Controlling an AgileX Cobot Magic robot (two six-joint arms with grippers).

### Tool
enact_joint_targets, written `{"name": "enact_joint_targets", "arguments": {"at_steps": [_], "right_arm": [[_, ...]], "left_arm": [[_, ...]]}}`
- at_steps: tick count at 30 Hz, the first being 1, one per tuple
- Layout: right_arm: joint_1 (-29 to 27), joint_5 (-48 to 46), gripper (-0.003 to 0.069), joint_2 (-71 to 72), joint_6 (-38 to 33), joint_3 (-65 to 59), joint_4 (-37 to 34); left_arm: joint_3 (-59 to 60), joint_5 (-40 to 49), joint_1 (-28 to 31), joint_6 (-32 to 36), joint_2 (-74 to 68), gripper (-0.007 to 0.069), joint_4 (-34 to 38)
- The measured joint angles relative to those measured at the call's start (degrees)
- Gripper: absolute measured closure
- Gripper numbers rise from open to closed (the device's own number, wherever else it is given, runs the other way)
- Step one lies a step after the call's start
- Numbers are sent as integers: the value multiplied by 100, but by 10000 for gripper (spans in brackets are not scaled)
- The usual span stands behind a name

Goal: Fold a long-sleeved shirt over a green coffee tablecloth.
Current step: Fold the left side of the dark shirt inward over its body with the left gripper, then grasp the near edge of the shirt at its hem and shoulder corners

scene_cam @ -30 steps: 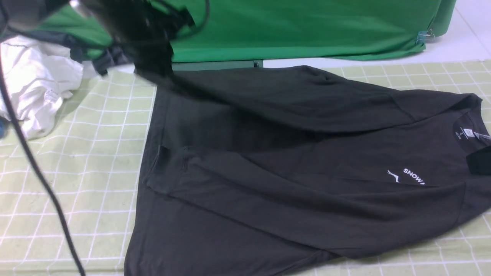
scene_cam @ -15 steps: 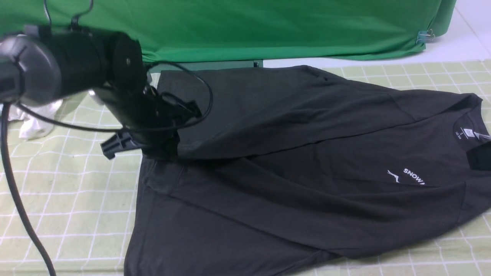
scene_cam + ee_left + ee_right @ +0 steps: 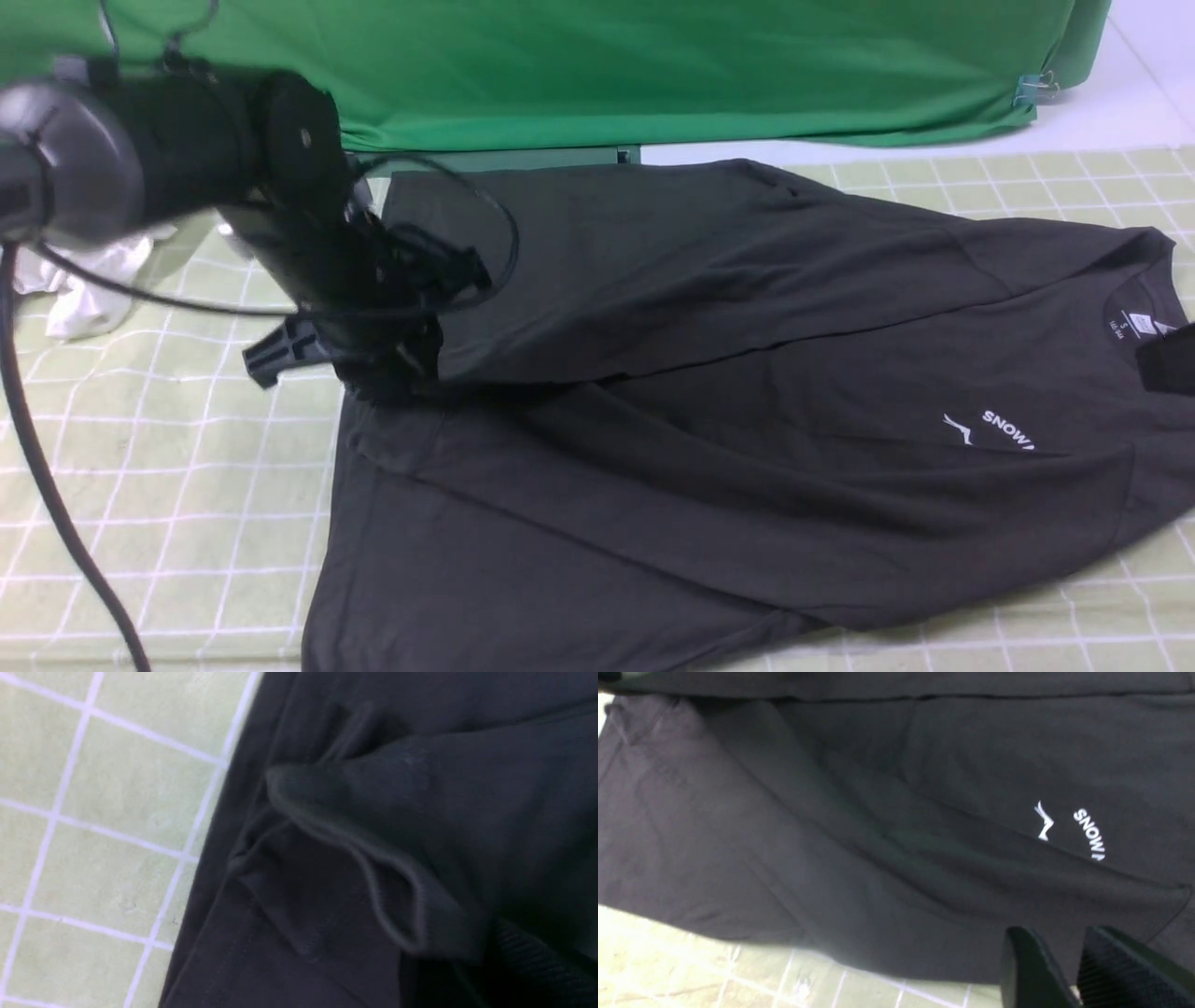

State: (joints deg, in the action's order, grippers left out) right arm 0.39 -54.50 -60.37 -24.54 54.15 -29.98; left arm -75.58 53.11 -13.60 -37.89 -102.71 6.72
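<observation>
Left claw point(image 3: 392, 371) on sleeve cuff, cloth point(image 3: 187, 448) left side — grip unclear; right claw point(image 3: 1057, 945) slightly parted — lay sleeve flat.

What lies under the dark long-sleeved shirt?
The green coffee tablecloth, its grid showing left and right of the long-sleeved shirt. Anything else beneath the shirt is covered.

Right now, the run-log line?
shirt: far side folded over, on tablecloth | left gripper: at fold corner | right gripper: by collar

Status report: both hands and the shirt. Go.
Left hand at shirt's folded edge, right hand near collar; grips unclear. Shirt part-folded on tablecloth. White garment far left, apart.
</observation>
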Motion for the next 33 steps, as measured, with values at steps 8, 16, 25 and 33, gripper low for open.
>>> {"name": "enact_joint_targets", "arguments": {"at_steps": [8, 16, 25, 33], "right_arm": [[0, 23, 482, 0, 0, 0, 0], [0, 16, 482, 0, 5, 0, -5], [0, -152, 482, 0, 28, 0, -7], [161, -209, 488, 0, 194, 0, 1]], "left_arm": [[-542, 1070, 277, 542, 21, 195, 64], [-1040, 1603, 614, 2252, 489, 137, 387], [195, 1645, 443, 3044, 1472, 197, 534], [2433, 1258, 424, 3098, 1761, 305, 505]]}}
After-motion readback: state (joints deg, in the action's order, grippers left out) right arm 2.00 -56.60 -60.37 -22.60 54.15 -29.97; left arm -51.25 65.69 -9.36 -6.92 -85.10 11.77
